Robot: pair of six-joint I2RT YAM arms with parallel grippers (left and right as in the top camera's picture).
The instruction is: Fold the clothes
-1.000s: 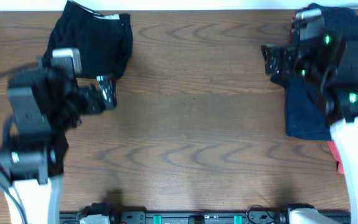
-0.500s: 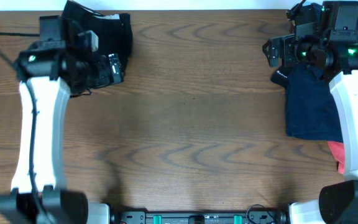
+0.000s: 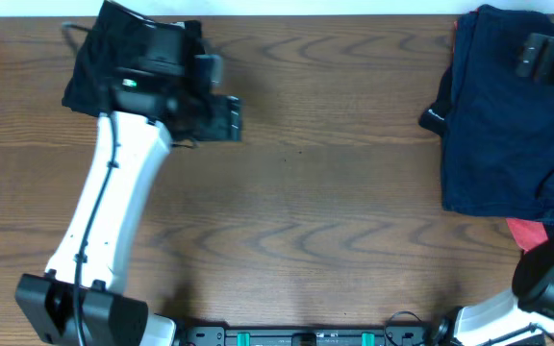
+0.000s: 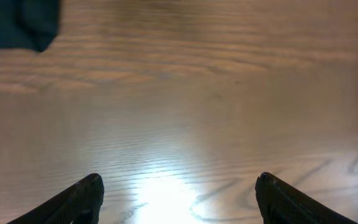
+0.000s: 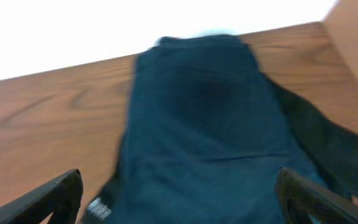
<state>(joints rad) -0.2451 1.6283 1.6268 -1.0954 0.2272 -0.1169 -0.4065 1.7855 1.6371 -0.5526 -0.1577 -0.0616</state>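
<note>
A black garment (image 3: 99, 62) lies bunched at the table's back left; its corner shows in the left wrist view (image 4: 17, 25). My left gripper (image 3: 227, 118) is open and empty over bare wood just right of it, fingers wide apart (image 4: 179, 190). A pile of dark navy shorts (image 3: 503, 125) lies at the back right, with a coral-pink garment (image 3: 527, 234) peeking out under its front edge. My right gripper (image 5: 179, 183) is open and empty, hovering above the navy shorts (image 5: 204, 118) at the far right edge of the overhead view (image 3: 551, 60).
The wooden table (image 3: 315, 211) spreads between the two piles. A white logo tag (image 5: 98, 208) marks the navy shorts' near left edge. The table's back edge meets a white wall (image 5: 104, 31).
My left arm has swung down and to the right, past the black garment to bare wood. My right arm has drawn back to the right edge, uncovering the navy pile.
</note>
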